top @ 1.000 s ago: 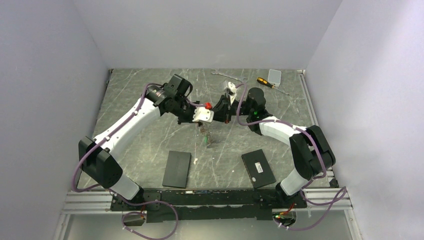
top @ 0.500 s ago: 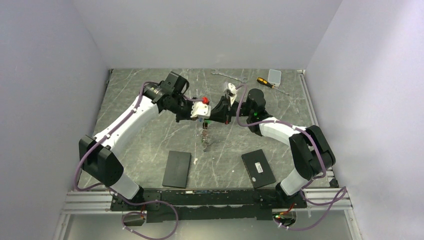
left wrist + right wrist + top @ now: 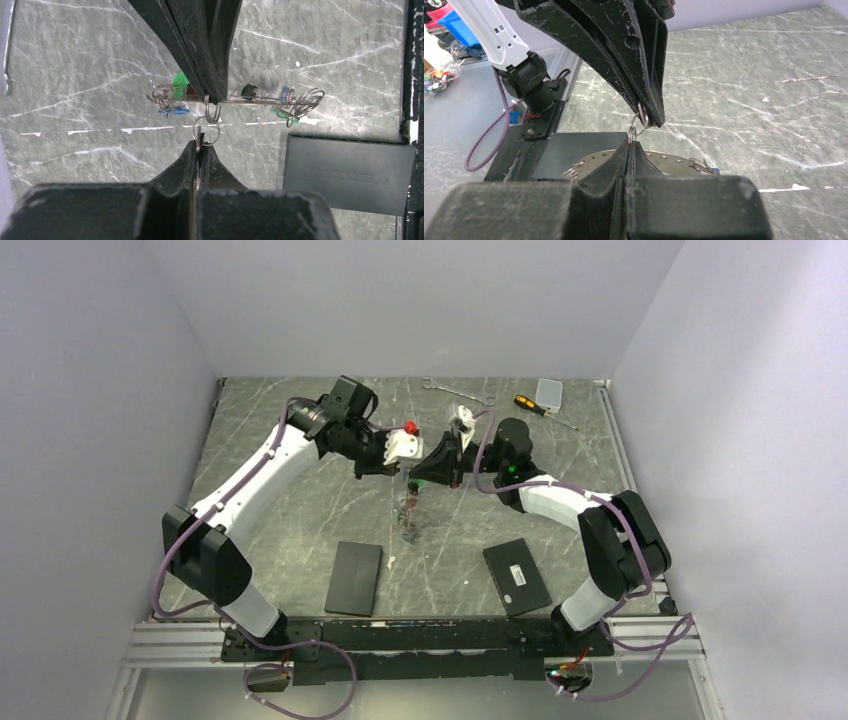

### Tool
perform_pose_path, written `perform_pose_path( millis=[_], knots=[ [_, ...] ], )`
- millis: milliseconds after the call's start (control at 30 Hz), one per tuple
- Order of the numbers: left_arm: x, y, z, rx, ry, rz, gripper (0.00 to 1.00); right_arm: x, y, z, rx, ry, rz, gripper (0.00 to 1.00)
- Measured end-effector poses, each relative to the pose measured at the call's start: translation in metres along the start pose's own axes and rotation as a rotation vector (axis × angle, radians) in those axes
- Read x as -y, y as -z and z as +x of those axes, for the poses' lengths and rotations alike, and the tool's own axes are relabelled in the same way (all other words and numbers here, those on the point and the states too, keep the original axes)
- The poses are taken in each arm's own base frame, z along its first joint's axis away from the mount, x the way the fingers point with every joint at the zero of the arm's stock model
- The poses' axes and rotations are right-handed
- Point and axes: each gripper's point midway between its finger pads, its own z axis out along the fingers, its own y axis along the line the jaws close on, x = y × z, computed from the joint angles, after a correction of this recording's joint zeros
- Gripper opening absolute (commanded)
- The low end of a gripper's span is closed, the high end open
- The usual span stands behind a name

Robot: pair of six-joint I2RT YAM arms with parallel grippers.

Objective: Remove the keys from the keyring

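Observation:
The keyring (image 3: 667, 159) is a flat grey perforated ring, seen edge-on in the left wrist view (image 3: 260, 100) and hanging below the grippers in the top view (image 3: 408, 508). Keys (image 3: 176, 82) with green, blue and black tags fringe it. My right gripper (image 3: 631, 141) is shut on a small split ring; it enters the left wrist view from above (image 3: 212, 97). My left gripper (image 3: 200, 142) is shut on a thin metal key (image 3: 198, 135), linked by small split rings (image 3: 212, 111) to the keyring. The two grippers meet tip to tip above the table, the left (image 3: 405, 468) and the right (image 3: 425, 472).
Two flat black boxes (image 3: 353, 578) (image 3: 517, 576) lie near the front; neither lies under the keyring (image 3: 350, 175). A silver wrench (image 3: 450, 390), a yellow-and-black screwdriver (image 3: 535, 407) and a small clear box (image 3: 548, 392) lie at the back.
My left gripper has moved back and up with the key. The keyring still hangs at about the same height. The right arm has barely moved.

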Motion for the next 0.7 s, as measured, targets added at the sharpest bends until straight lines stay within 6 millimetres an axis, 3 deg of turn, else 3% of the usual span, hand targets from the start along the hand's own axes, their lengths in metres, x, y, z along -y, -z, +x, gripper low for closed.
perform_pose_path(
  millis=[700],
  knots=[
    [0.0074, -0.0077, -0.0066, -0.001, 0.056, 0.032, 0.00, 0.0015, 0.0005, 0.0029, -0.008, -0.001, 0.006, 0.00]
  ],
)
